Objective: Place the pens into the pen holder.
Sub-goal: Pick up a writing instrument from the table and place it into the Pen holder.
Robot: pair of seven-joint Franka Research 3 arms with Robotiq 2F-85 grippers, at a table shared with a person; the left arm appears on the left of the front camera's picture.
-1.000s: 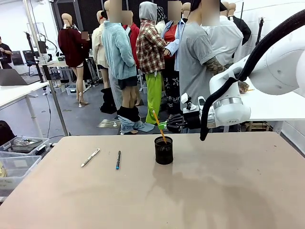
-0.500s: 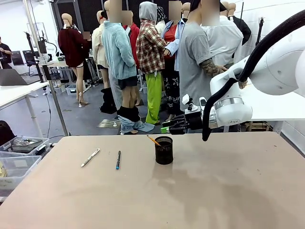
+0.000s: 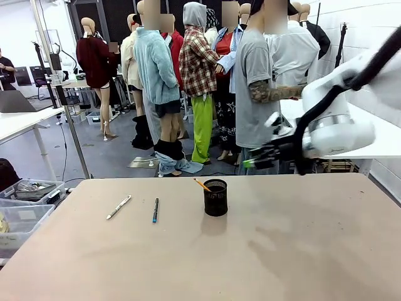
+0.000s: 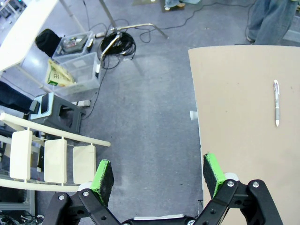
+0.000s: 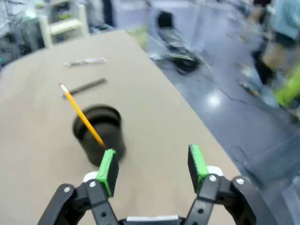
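Bright, even indoor light with soft tabletop shadows; the right wrist view is motion-blurred (wide-angle bending too).

The orange pencil [image 3: 202, 184] sits in the black mesh pen holder [image 3: 215, 199]. Left of it lie the black pen [image 3: 155, 210], then the white-silver pen [image 3: 118, 207].

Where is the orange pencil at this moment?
In the front view, the orange pencil leans inside the pen holder, right of the black pen.
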